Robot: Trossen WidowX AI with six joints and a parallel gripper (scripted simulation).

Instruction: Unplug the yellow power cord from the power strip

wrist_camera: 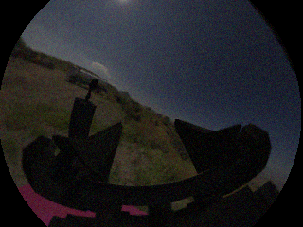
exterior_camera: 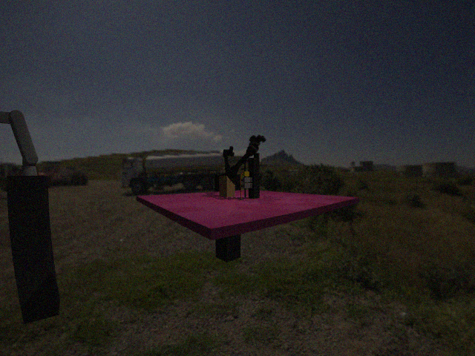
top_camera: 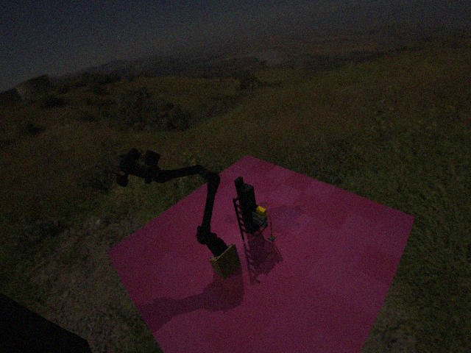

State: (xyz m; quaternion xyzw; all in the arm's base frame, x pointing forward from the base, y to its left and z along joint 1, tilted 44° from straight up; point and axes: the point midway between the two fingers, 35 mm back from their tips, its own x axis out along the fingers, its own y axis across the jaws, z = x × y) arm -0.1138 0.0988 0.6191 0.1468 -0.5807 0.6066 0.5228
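A: Where's yr gripper rn?

B: My gripper point(top_camera: 137, 161) is up high and way off to one side, out past the edge of the pink table point(top_camera: 342, 243), over grass point(top_camera: 361, 125). Fingers are spread wide apart, nothing btwn them. In wrist view I see both fingers dark against sky and hillside, open gap in the middle.

A: And the arm itself?

B: Arm point(top_camera: 209, 201) rises from a tan base block point(top_camera: 226, 259) on the table, bends at the elbow, forearm reaches away from the strip.

A: The yellow plug?

B: Yellow plug point(top_camera: 260, 209) sits against the side of the power strip point(top_camera: 247, 203), which stands upright as a dark tower near table centre. Looks seated in the strip, but it's dim, so can't tell for sure how deep. Its cord point(top_camera: 271, 228) hangs down from the plug to the table top just beside the strip.

A: Anything else near it?

B: A dark ladder-like rack point(top_camera: 243, 235) leans by the strip. From exterior view, strip point(exterior_camera: 254, 176) and a bit of yellow point(exterior_camera: 246, 174) show, a tanker truck point(exterior_camera: 172, 170) behind. Gripper's well apart from plug, cord, strip.
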